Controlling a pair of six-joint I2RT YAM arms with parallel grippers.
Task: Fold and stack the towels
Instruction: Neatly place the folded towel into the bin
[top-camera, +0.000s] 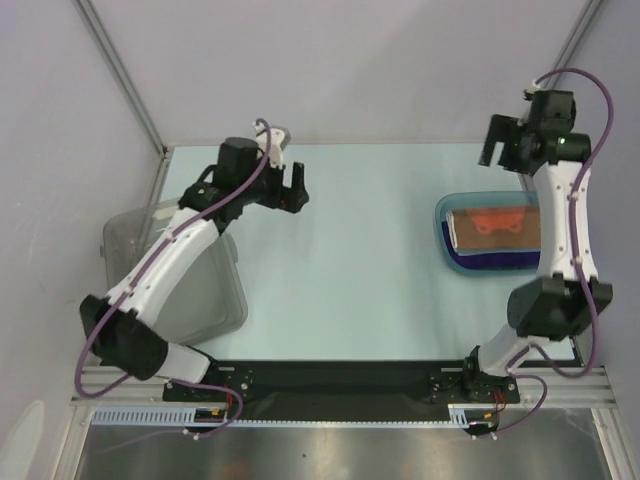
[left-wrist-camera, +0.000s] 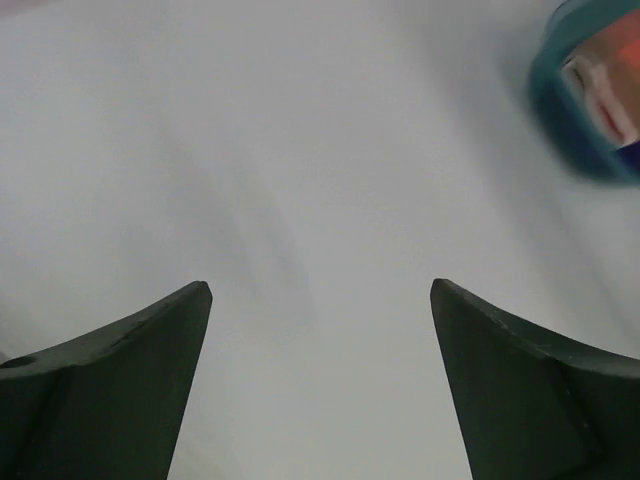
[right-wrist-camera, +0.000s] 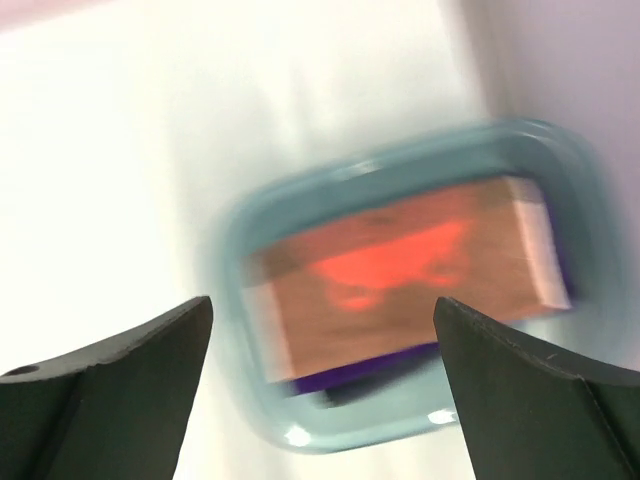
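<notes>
towels (top-camera: 495, 225) stacked in teal tray (top-camera: 443, 215), right side of counter (top-camera: 370, 280); orange-brown one on top, purple beneath. left end effector (top-camera: 298, 188) wide, empty, over counter. right end effector (top-camera: 497, 155) wide, empty, raised by tray.

A clear plastic bin (top-camera: 222, 300) sits at the left of the frame on the pale surface (top-camera: 350, 270) — a teal tray (top-camera: 443, 238) lies well apart at the right.
</notes>
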